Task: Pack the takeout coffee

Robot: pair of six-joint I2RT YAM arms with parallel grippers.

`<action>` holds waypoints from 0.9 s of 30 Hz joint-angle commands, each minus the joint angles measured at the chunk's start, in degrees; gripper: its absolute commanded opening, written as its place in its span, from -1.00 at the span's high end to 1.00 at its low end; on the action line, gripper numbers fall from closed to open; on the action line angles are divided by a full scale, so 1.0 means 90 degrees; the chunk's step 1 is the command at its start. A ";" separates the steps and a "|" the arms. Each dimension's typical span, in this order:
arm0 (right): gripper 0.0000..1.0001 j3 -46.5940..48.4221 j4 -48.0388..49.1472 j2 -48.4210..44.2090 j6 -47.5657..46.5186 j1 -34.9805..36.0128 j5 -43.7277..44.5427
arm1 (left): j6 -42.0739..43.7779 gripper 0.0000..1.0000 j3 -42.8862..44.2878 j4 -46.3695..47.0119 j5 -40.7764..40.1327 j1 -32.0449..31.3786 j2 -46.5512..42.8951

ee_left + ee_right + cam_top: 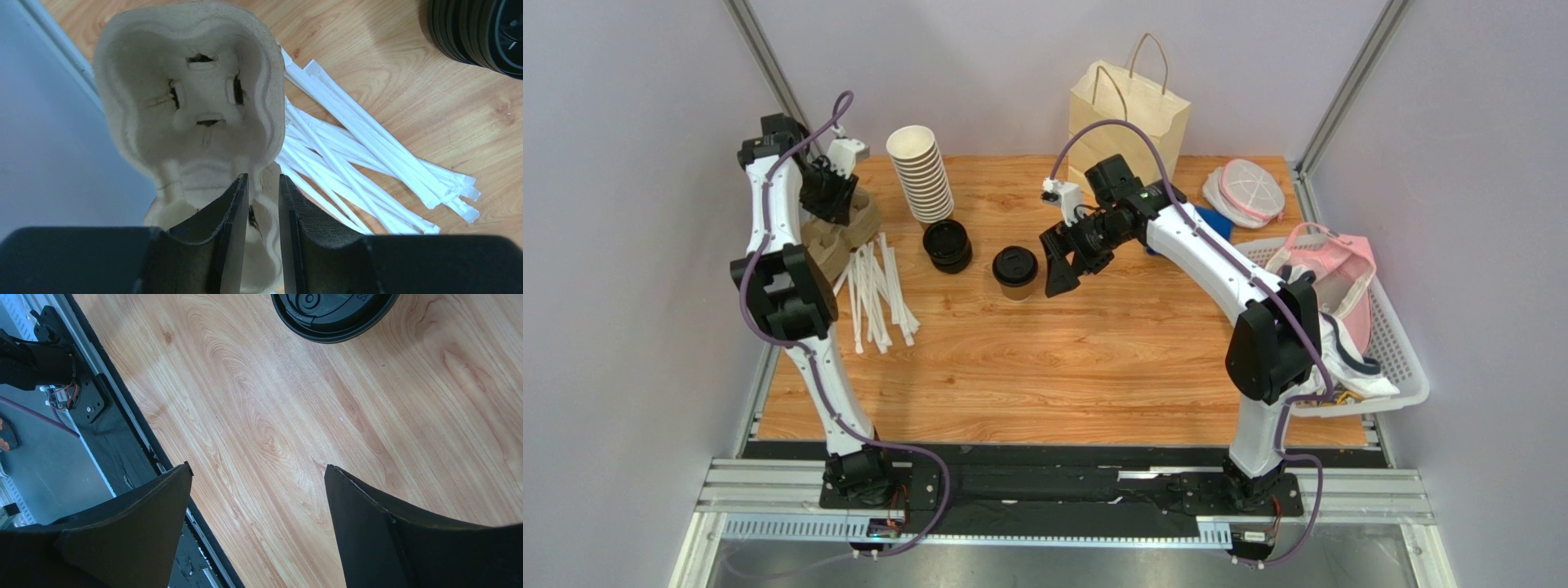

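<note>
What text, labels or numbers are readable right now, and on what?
None can be read in any view.
Coffee lid: raised marks, cut off by the frame, unreadable.
Lid stack: faint marks, too blurred.
Paper bag: no print visible.

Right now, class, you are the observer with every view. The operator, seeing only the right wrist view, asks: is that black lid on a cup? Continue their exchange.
Observer: Yes, the black lid tops a kraft cup standing upright on the table.
Operator: What is the left arm doing?
Observer: The left gripper is closed on a pulp cup carrier, at its wall.
Operator: Is there a bag?
Observer: A paper bag stands at the back, beyond the right gripper.
</note>
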 commanded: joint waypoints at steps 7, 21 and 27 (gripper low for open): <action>-0.69 -0.0016 0.0274 -0.0263 0.0245 -0.0029 -0.0140 | 0.0142 0.33 0.0330 0.0251 0.0206 -0.0071 0.0451; -0.67 0.0033 0.0274 -0.0194 0.0323 -0.0058 -0.0257 | 0.0015 1.00 0.0360 0.0310 0.0489 -0.0072 0.0305; -0.67 0.0043 0.0284 -0.0185 0.0353 -0.0058 -0.0296 | 0.0083 1.00 0.0369 0.0349 0.0431 -0.0072 0.0013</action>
